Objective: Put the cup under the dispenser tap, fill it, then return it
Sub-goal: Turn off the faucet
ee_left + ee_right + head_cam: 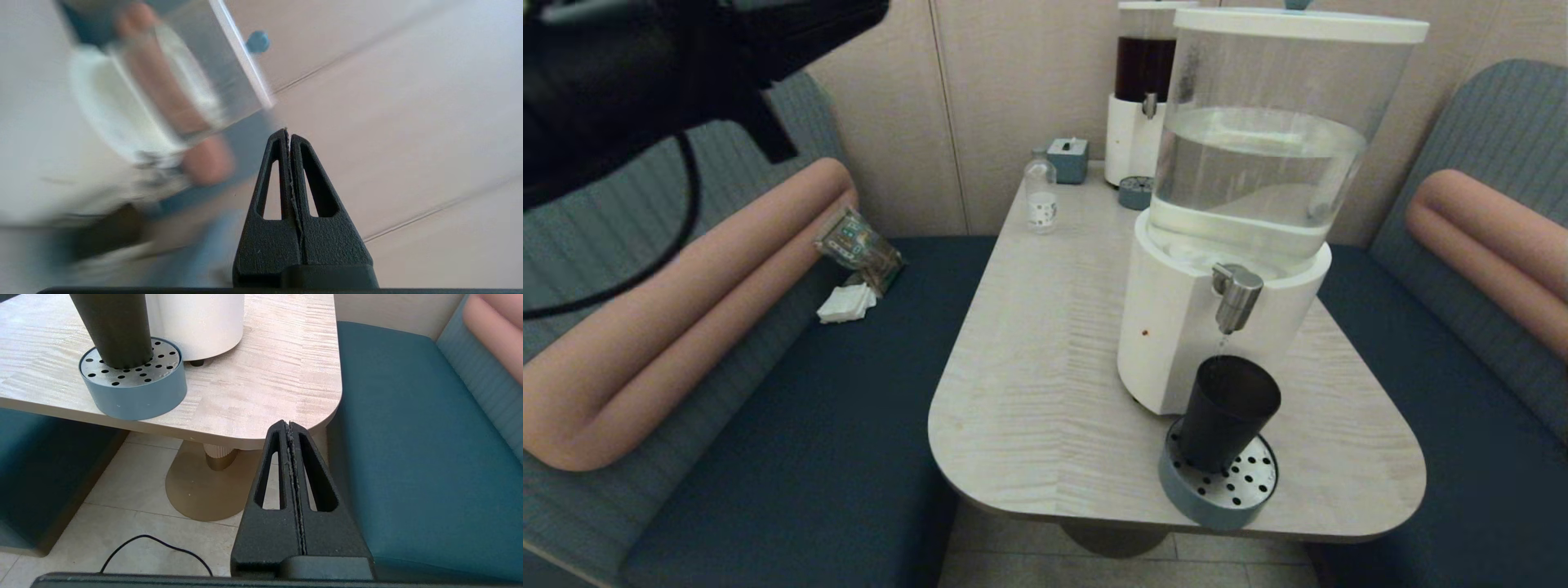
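Observation:
The black cup [1227, 412] stands upright on the round blue drip tray [1225, 498], directly under the steel dispenser tap [1236, 296] of the large white-based dispenser [1176, 327]. A thin stream of water falls from the tap into the cup. The right wrist view shows the cup [112, 328] on the drip tray [139, 390]. My right gripper [289, 425] is shut and empty, low beside the table's near right corner. My left gripper [287, 132] is shut and empty, raised high at the left, its arm [645, 73] filling the upper left of the head view.
A slimmer dark-liquid dispenser [1143, 98], a small clear bottle [1041, 194] and a blue box [1068, 159] stand at the table's far end. Blue benches with pink cushions flank the table [1037, 392]. A packet [858, 245] and napkins lie on the left bench.

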